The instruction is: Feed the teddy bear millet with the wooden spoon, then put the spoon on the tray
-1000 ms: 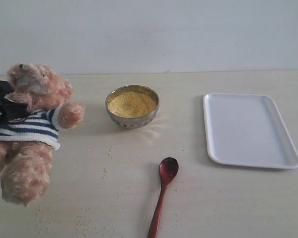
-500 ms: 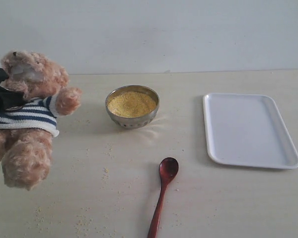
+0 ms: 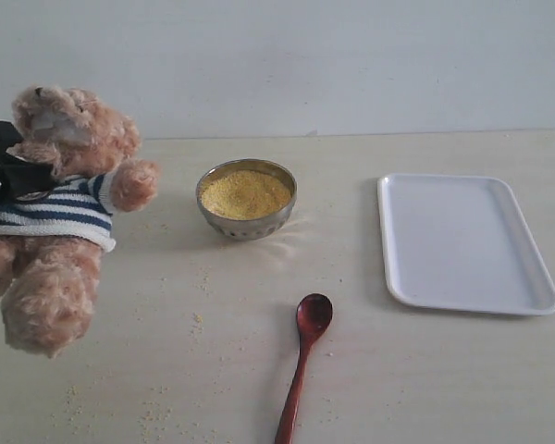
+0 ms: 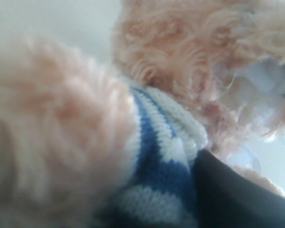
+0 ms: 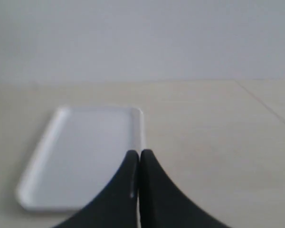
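Note:
The teddy bear hangs tilted above the table at the far left, held by its striped shirt in my black left gripper. Up close, the left wrist view fills with the bear's fur and shirt, one dark finger pressed against it. The millet fills a shiny metal bowl at centre. The wooden spoon lies on the table near the front edge, bowl end pointing away. The white tray lies at the right. My right gripper is shut and empty, with the tray just beyond it.
Loose yellow grains are scattered on the table between the bear and the spoon. A pale wall runs along the table's far edge.
The bear has risen slightly in the left gripper's hold, its head shifting left and coming back. Spoon, bowl and tray have stayed put.

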Controlling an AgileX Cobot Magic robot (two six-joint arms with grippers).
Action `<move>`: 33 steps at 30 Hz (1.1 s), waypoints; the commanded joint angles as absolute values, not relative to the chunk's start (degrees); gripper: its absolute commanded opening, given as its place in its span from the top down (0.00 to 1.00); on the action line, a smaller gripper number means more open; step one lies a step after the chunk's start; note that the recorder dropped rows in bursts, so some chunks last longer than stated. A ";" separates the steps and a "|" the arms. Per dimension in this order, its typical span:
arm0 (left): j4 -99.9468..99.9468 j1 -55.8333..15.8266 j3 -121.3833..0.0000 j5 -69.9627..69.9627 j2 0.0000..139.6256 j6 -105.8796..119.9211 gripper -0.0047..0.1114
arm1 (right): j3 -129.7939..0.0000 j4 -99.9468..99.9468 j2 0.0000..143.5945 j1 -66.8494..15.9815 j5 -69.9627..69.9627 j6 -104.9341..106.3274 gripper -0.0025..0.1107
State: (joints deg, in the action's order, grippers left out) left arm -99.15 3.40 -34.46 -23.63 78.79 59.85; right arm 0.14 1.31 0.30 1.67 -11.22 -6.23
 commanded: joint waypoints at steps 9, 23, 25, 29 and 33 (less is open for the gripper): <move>-99.95 3.40 -35.30 -25.37 80.25 61.11 0.92 | 0.00 -25.86 0.00 1.51 6.26 -18.68 0.98; -99.95 3.40 -35.40 -28.95 86.09 57.55 0.92 | -26.96 32.11 18.23 1.12 44.35 -57.85 0.98; -99.95 3.40 -35.40 -29.37 86.09 57.39 0.92 | -37.51 46.49 32.43 1.12 36.32 -55.95 0.98; -99.95 3.40 -35.40 -30.58 86.09 57.39 0.92 | -50.36 50.15 54.22 1.12 9.93 -55.06 0.98; -99.95 3.40 -35.40 -30.58 86.09 57.39 0.92 | -58.34 50.00 70.14 1.12 -11.02 -54.90 0.98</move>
State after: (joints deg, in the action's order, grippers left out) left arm -99.15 3.40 -34.95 -29.34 86.33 57.72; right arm -56.03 49.61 66.12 1.19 -2.86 -55.56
